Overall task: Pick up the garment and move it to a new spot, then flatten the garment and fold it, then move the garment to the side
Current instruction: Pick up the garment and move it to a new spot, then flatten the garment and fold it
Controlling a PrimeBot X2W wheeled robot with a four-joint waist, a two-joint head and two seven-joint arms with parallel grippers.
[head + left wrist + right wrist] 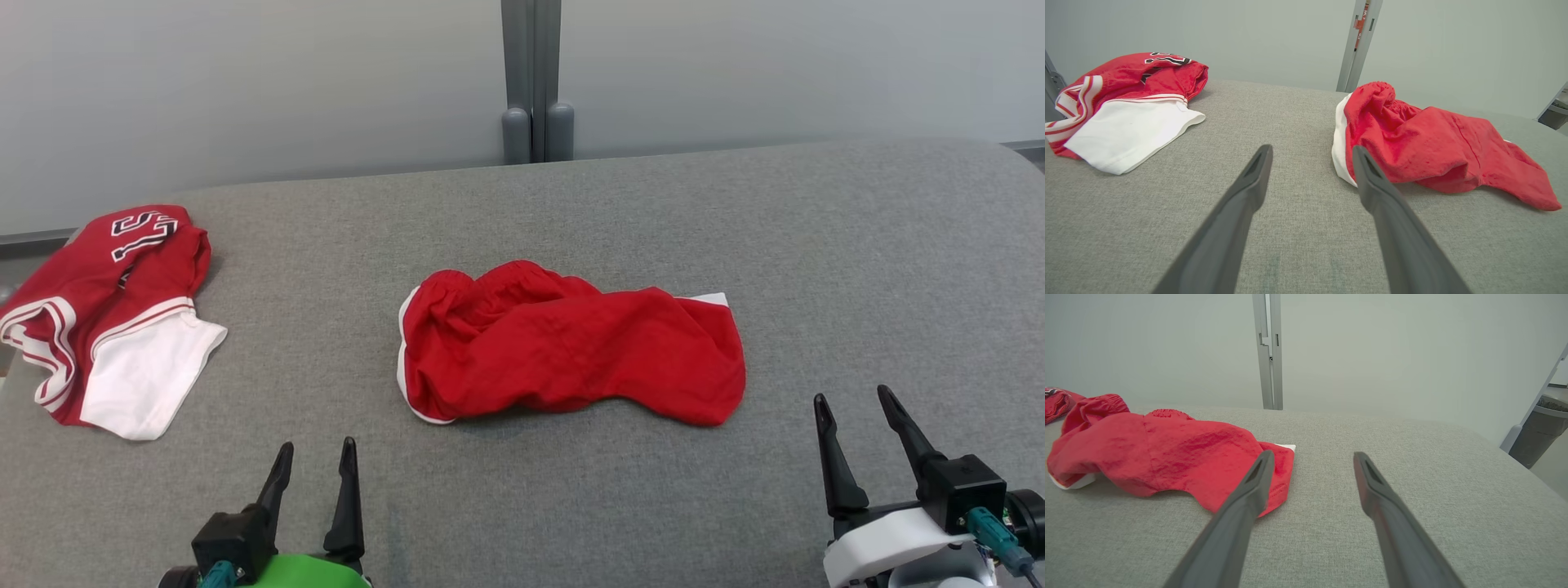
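Observation:
A crumpled red garment (563, 351) with white trim lies in a loose heap at the middle of the grey padded table (571, 506). The left wrist view has the garment (1433, 151) to the right of my fingers, and in the right wrist view the garment (1163, 453) lies to the left. My left gripper (317, 449) hovers open near the front edge, left of the heap and short of it. My right gripper (855, 400) is open too, just off the garment's right end. Nothing sits between either pair of fingers.
A second red-and-white garment (106, 318) with black lettering lies at the table's far left edge, also seen as a folded pile (1126, 106). A grey post (535, 82) stands behind the table against the pale wall. A dark bin (1541, 428) stands off the right side.

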